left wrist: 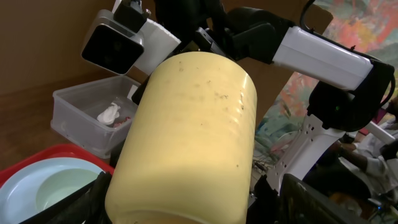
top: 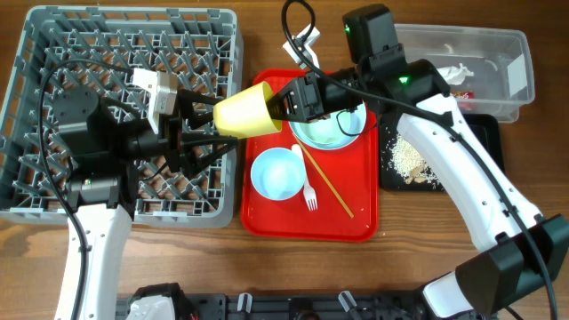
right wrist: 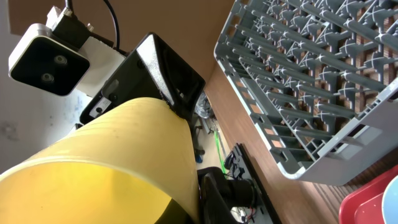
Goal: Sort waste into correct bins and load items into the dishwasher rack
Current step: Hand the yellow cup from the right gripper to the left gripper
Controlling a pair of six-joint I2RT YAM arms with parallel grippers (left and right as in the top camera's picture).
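Observation:
The small yellow cup point(top: 244, 111) hangs on its side between my two grippers, above the gap between the grey dishwasher rack point(top: 53, 53) and the red serving tray point(top: 267, 222). My right gripper point(top: 283, 102) is shut on the cup's rim; in the right wrist view point(right wrist: 199, 208) its fingers pinch the cup wall point(right wrist: 106, 168). My left gripper point(top: 206, 120) is open, its fingers flanking the cup's base. In the left wrist view the cup point(left wrist: 193, 137) fills the space between them point(left wrist: 193, 208).
On the red tray lie a pale blue bowl point(top: 277, 173), a second bowl point(top: 329, 132), a white fork point(top: 309, 197) and chopsticks point(top: 331, 188). The clear tub point(top: 507, 49) holds tissue point(top: 458, 73). The black tray point(top: 487, 147) holds crumbs point(top: 409, 160).

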